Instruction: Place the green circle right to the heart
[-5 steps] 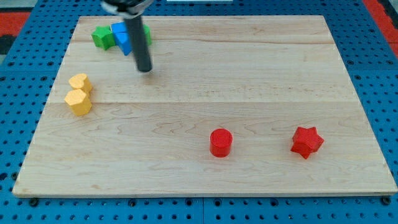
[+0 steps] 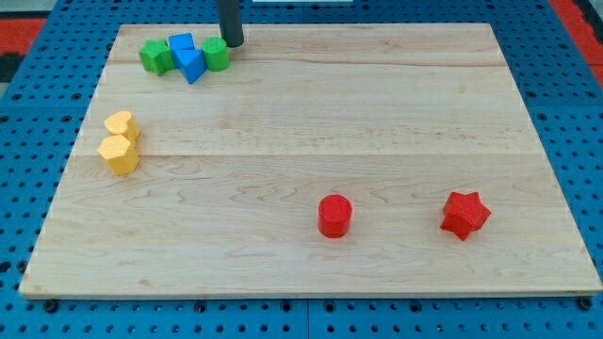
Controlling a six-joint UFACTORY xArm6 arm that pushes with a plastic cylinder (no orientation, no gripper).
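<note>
At the view's top left of the wooden board [image 2: 311, 141], my tip [image 2: 232, 43] is seen resting on the surface, just beside the upper right edge of the green circle [image 2: 216, 54]; whether the two touch cannot be told. No pincer is fitted: the arm ends in a plain dark rod, and nothing is held by it.

The green circle is located in a tight cluster near the board's top edge. Directly to its left, two blue blocks are noted: a blue cube-like block [image 2: 181, 45] and, below it, a blue triangular block [image 2: 192, 66]. A second green block [image 2: 155, 56], of irregular shape, is found at the cluster's left end, touching the blue pair.

At the view's left edge of the board, the yellow heart [image 2: 122, 124] is recorded, with a yellow hexagonal block [image 2: 119, 154] touching it from below. The green circle is well apart from the heart, above and to its right.

Toward the view's bottom right, a red cylinder [image 2: 334, 216] and a red star [image 2: 464, 215] are observed, well apart from each other.

No brands, labels or writing are legible anywhere. A blue pegboard surface [image 2: 565, 113] surrounds the board.
</note>
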